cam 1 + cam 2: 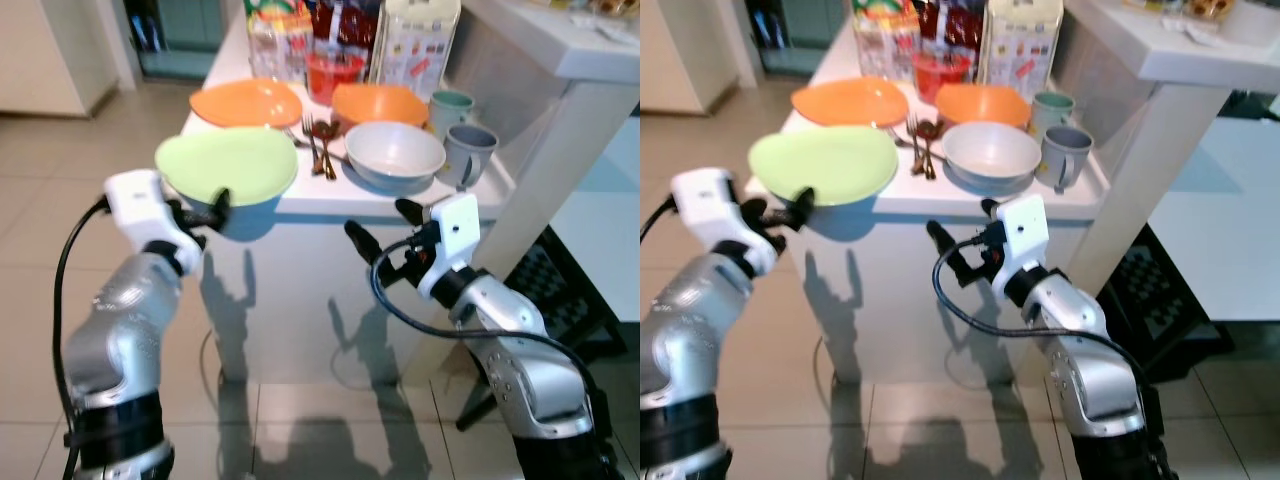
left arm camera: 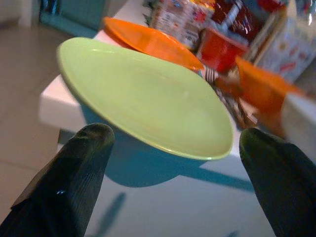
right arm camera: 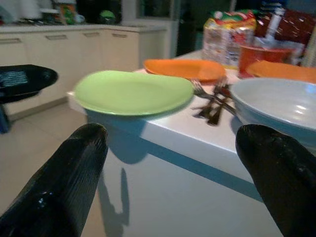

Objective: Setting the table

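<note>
- The table carries all the tableware bunched together, so the setting looks barely begun by my reading.
- A green plate sits at the near left corner, its rim overhanging the edge; from the gray bowl it lies at about 9 o'clock.
- An orange plate lies at 12 o'clock from the green plate, and an orange bowl at 12 o'clock from the gray bowl.
- Forks and spoons lie in one heap between the green plate and the gray bowl, not yet laid out.
- Two mugs stand at 3 o'clock from the gray bowl, touching or nearly so.
- The left gripper is spread wide, just below and in front of the green plate's rim, holding nothing.
- The right gripper is also spread and empty, in front of the table edge at about 6 o'clock from the gray bowl.
- Left to do, as I judge it: spread plates, bowls, cutlery and mugs into places; the green plate seems the first piece.
</note>
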Robot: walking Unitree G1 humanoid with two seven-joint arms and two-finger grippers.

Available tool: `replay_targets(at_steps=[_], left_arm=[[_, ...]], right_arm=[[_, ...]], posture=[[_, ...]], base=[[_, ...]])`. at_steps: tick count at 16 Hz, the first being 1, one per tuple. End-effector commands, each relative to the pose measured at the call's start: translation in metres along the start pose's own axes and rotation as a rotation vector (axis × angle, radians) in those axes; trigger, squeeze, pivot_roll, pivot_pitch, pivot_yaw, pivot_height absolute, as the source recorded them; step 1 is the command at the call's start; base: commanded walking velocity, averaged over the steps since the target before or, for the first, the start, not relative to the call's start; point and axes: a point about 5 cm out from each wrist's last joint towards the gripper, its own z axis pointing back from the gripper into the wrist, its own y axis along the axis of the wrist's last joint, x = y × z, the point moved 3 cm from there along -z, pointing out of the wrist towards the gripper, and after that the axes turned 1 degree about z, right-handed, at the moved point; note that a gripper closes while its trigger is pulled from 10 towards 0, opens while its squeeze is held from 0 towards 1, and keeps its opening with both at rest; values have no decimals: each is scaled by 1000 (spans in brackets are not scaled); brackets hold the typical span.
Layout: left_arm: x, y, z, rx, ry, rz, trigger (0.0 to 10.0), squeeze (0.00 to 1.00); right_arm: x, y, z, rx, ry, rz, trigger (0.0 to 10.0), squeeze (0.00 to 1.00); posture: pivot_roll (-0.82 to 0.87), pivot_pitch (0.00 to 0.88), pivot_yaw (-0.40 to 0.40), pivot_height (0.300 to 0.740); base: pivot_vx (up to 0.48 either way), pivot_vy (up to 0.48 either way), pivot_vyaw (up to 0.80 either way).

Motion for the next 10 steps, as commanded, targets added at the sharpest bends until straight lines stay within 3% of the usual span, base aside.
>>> replay_targets(at_steps=[1,6,7,8,10], left_arm=[[4,-4,-4,-28,-23,60,10000,1000],[10,-24,-18,-134,-62,312,10000,980],[5,-32,-22,-165,-38,306,10000,4],[3,-36,-25,-184,-27,299,10000,0],[-1,-43,-32,-198,-5,377,10000,0]], right_arm=[[-2,2,2,1,19,1,10000,0],[-16,2,0,-19,124,-7,10000,0],[-20,-1,1,-35,156,-4,10000,0],[-23,-2,1,-46,172,2,10000,0],[-28,-5,4,-60,197,7,10000,0]], posture=[[29,0,-54,740],[11,0,-41,740],[5,0,-38,740],[4,0,-37,740],[-8,0,-30,740]], base=[[0,0,0],[0,0,0],[0,0,0],[0,0,0],[0,0,0]])
